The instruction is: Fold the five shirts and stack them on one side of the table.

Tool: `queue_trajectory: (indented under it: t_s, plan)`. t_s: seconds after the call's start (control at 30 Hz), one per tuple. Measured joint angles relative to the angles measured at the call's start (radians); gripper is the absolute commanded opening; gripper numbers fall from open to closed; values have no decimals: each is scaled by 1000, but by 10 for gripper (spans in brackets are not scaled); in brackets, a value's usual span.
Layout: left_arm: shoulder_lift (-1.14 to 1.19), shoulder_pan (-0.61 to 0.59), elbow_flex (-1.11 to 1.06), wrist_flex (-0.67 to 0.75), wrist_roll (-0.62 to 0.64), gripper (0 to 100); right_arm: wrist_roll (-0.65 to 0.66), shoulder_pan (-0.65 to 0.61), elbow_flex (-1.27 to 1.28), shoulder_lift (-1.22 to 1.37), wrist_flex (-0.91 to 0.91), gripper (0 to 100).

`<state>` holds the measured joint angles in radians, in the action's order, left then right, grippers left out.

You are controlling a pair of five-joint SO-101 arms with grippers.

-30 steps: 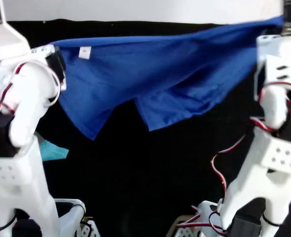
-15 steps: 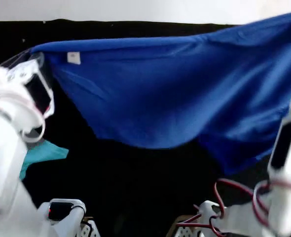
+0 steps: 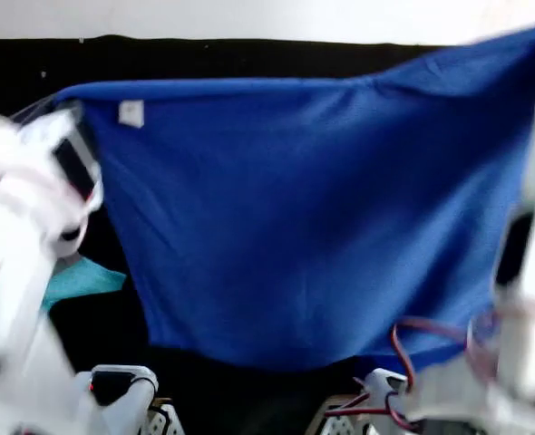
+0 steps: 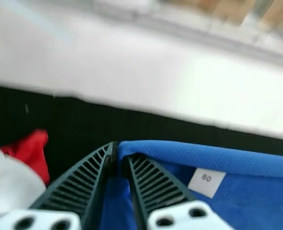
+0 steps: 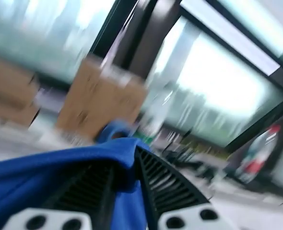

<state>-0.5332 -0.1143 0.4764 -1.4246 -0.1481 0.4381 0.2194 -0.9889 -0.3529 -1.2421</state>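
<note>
A blue shirt hangs stretched wide above the black table, held up between both arms in the high view. A small white label sits near its upper left corner. My left gripper is shut on the shirt's upper edge, close to the white label. My right gripper is shut on the opposite corner of the blue shirt, raised high. The left arm stands at the left edge, the right arm at the right edge.
A teal garment lies on the table at the left, behind the left arm. A red garment and something white lie beside it in the left wrist view. The arm bases stand along the front edge.
Both arms have lifted and spread apart, pulling the blue shirt taut. Its hanging lower edge has swung toward the camera and now covers much more of the high view.
</note>
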Motion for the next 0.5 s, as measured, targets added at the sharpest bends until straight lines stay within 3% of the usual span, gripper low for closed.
queue_trajectory:
  t_s: [0.23,0.37,0.5]
  plan:
    - [390,2,-3,158,-98,10,0,-46,204,262,176,5]
    - [566,2,12,275,-106,11,0,-71,212,437,276,5]
    - [695,2,104,301,-106,12,0,-78,222,554,316,5]
